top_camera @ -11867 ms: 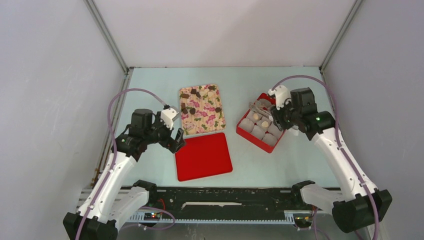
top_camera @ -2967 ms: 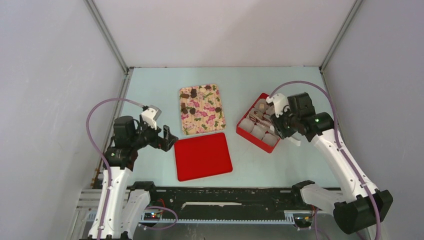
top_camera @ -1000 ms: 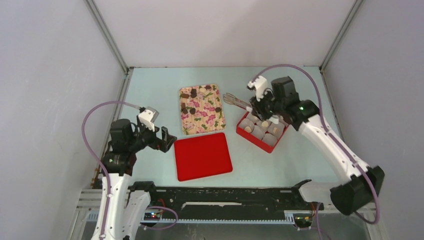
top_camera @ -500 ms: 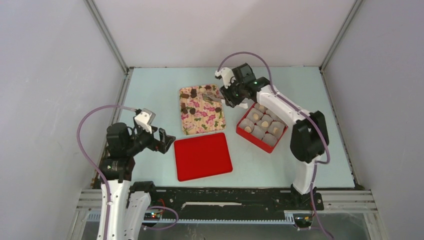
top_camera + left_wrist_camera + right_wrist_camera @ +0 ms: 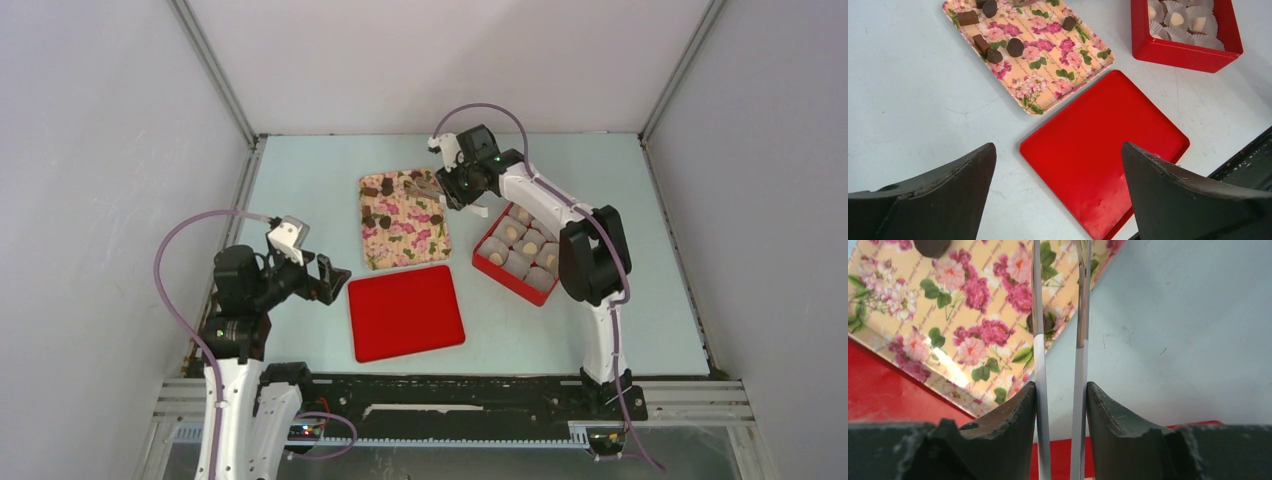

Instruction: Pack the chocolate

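Several dark chocolates point(image 5: 384, 187) lie on the floral tray point(image 5: 405, 235); they also show in the left wrist view point(image 5: 1015, 47). Pale chocolates point(image 5: 528, 245) sit in paper cups in the red box point(image 5: 505, 276). My right gripper point(image 5: 450, 187) is shut on metal tongs point(image 5: 420, 185), whose tips reach over the tray's far right corner. In the right wrist view the tongs point(image 5: 1038, 347) stand slightly apart beside one dark chocolate point(image 5: 1046, 323); my right gripper point(image 5: 1060, 390) clamps both arms. My left gripper point(image 5: 335, 282) is open and empty, left of the red lid point(image 5: 405, 311).
The red lid point(image 5: 1103, 150) lies flat below my left gripper point(image 5: 1058, 155), just near of the floral tray point(image 5: 1048, 75). The red box point(image 5: 1183, 52) stands to the right. Grey walls close in the table on three sides.
My right arm has swung left from the red box to the floral tray, carrying the tongs. More pale chocolates show in the box. My left arm has shifted a little to the left.
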`<move>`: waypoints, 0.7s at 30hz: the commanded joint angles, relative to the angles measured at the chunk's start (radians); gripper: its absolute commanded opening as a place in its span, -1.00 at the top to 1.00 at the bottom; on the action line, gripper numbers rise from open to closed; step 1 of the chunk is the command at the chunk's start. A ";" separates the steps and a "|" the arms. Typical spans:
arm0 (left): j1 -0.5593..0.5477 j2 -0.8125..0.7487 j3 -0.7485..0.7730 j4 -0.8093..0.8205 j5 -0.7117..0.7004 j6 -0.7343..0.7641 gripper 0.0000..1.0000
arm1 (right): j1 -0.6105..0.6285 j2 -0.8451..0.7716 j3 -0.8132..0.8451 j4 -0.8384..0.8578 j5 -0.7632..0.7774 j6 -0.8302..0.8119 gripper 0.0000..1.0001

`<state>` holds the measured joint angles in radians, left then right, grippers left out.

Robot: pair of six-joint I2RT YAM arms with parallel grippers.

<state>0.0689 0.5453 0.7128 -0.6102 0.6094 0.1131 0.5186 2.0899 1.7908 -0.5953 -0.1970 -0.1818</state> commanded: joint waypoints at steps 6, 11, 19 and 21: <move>0.014 0.008 -0.021 0.038 0.023 -0.005 -0.97 | 0.000 0.136 0.209 0.018 0.020 0.036 0.15; 0.014 0.008 -0.020 0.038 0.022 -0.003 -0.97 | 0.012 0.180 0.258 0.012 0.029 0.034 0.14; 0.014 0.016 -0.021 0.038 0.026 0.000 -0.97 | 0.039 0.205 0.271 0.017 0.057 0.000 0.14; 0.014 0.017 -0.021 0.039 0.027 0.000 -0.97 | 0.048 0.208 0.270 0.017 0.078 -0.016 0.15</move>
<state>0.0700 0.5587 0.7055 -0.6067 0.6106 0.1127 0.5453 2.2913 2.0087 -0.6075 -0.1555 -0.1696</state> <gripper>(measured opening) 0.984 0.434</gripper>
